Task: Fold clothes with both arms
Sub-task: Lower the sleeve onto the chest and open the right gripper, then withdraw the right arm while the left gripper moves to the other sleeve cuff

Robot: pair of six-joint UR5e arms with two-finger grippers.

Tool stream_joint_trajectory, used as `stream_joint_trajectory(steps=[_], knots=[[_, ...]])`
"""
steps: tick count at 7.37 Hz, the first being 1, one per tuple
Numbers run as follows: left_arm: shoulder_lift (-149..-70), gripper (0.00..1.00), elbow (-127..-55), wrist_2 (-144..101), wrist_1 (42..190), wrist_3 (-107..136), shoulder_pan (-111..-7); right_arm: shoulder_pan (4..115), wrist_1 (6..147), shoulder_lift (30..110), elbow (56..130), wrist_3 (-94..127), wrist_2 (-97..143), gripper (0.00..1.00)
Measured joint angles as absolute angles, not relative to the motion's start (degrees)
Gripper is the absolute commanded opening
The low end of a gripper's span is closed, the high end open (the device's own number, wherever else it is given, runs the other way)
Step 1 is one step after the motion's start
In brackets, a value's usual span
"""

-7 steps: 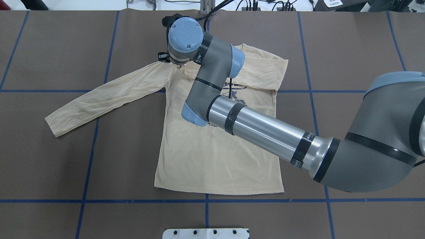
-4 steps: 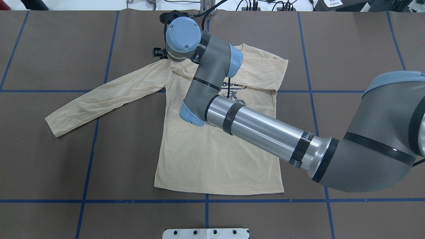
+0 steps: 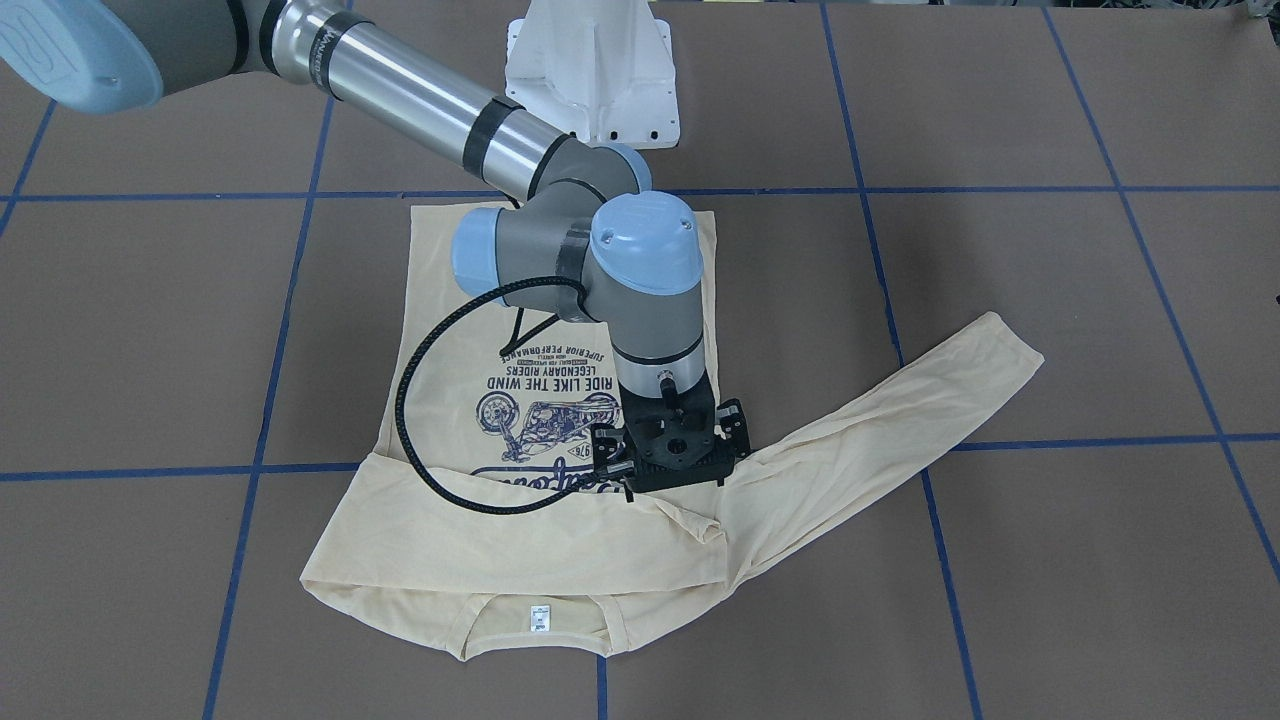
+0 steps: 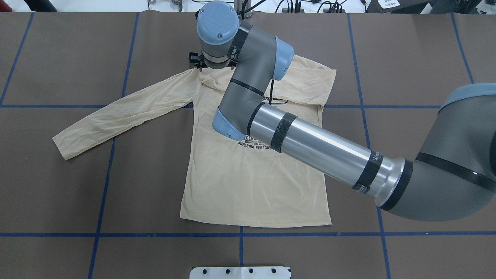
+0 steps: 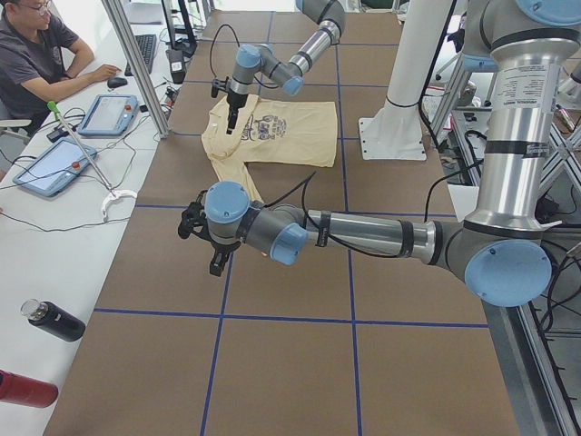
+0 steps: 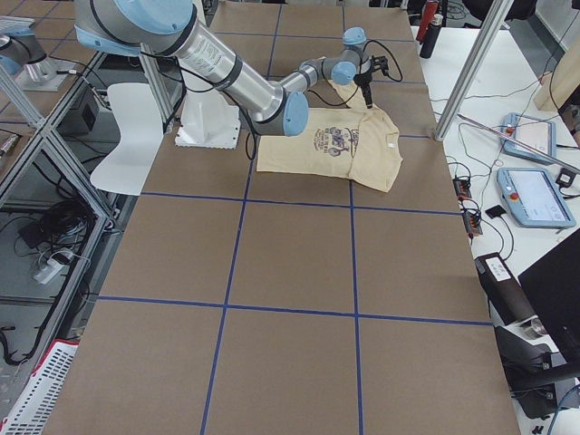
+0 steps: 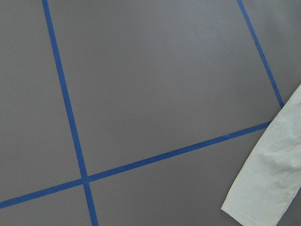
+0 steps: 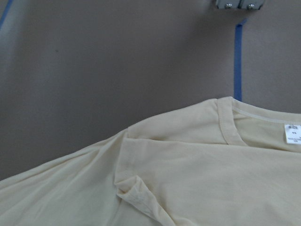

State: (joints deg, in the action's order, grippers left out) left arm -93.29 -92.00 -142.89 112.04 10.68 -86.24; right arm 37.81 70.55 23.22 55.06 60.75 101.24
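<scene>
The cream-yellow shirt (image 4: pixel 252 182) lies flat, print up, collar toward the far edge. One sleeve (image 4: pixel 116 112) stretches out to the overhead view's left. The other sleeve (image 4: pixel 306 85) is folded across the chest. My right arm reaches across the shirt, and its gripper (image 4: pixel 197 62) hangs above the shoulder of the stretched sleeve (image 3: pixel 900 410), clear of the cloth. The gripper is open. The right wrist view shows a small pucker (image 8: pixel 134 193) and the neck label (image 8: pixel 292 134). My left gripper (image 5: pixel 204 241) hovers over bare table near the cuff (image 7: pixel 268 183); I cannot tell its state.
Blue tape lines (image 4: pixel 240 234) grid the brown table. The white pedestal base (image 3: pixel 590 70) stands behind the shirt's hem. A person (image 5: pixel 36 54) sits at a side desk with tablets (image 5: pixel 109 113) and a dark bottle (image 5: pixel 54 321).
My right gripper has risen off the shirt's shoulder and drifted slightly toward the overhead view's right. The shirt has stayed flat on the table.
</scene>
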Motion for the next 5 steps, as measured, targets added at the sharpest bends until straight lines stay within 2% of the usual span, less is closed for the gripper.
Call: stream_joint_trajectory(steps=[2, 3, 5], knots=[[-93.1, 0.99, -92.2, -140.5, 118.4, 20.5, -84.3, 40.2, 82.0, 30.3, 66.8, 57.6, 106.3, 1.0], [-93.0, 0.99, -92.9, -137.8, 121.7, 27.5, -81.6, 41.9, 87.6, 36.2, 74.6, 52.7, 107.2, 1.0], [-92.3, 0.99, -97.4, -130.6, 124.2, 41.9, -74.7, 45.8, 99.6, 43.9, 85.1, 40.2, 107.6, 1.0]])
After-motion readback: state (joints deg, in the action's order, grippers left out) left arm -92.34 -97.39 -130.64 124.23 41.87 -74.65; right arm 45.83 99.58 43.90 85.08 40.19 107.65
